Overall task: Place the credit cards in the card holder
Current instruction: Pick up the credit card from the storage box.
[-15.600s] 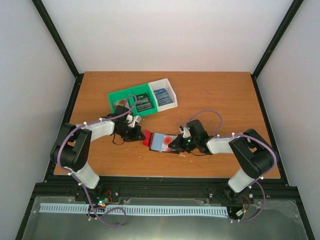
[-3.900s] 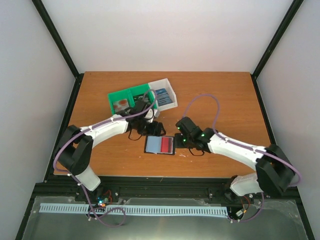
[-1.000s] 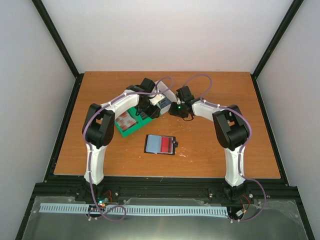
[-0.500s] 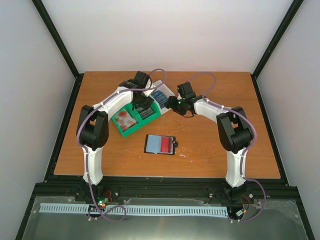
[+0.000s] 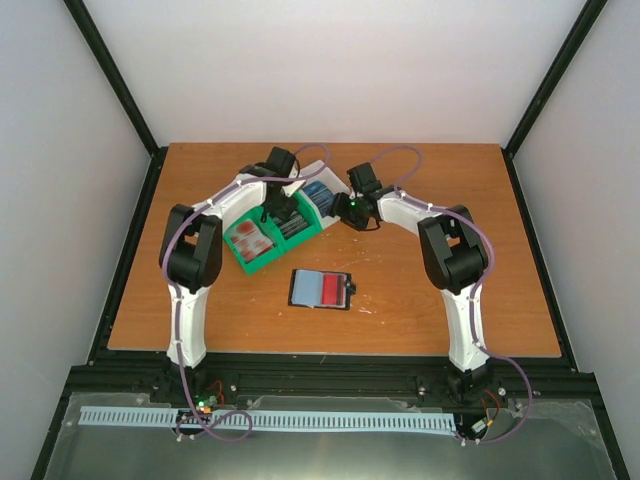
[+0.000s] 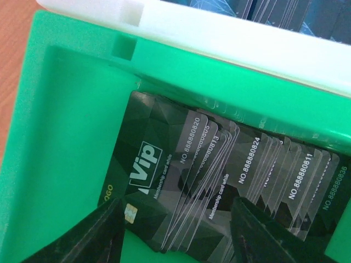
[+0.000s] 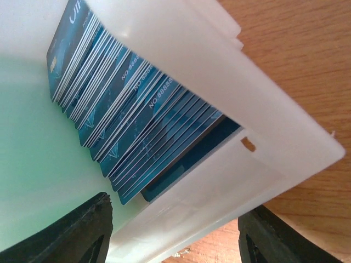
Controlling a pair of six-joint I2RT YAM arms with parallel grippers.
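The left claw (image 6: 175, 219) is hanging over the middle compartment of the green and white bin (image 6: 71, 109), jaws apart and straddling the fanned dark cards (image 6: 181, 164) without clamping any. The right claw (image 7: 175, 219) is also standing apart, poised over the blue cards (image 7: 137, 115) in the bin's white end compartment. The card holder (image 5: 321, 289) is lying open on the table (image 5: 420, 300), on the near side of the bin and clear of it, with one red card (image 5: 335, 290) sitting in its sleeve.

This looks like the picking step. To do it well, each claw should be singling out one card. The cards are leaning packed together, so a fingertip should be slipping in behind the outermost card rather than closing across the whole fan. The right claw is also spanning the bin's white wall, and closing there would likely be gripping the wall rather than a card.

Compared with about four seconds ago, both claws are now working at the bin instead of beside the holder. The bin is sitting turned, its green end swung nearer the holder. The holder itself is lying where it was, with the same red card in it.
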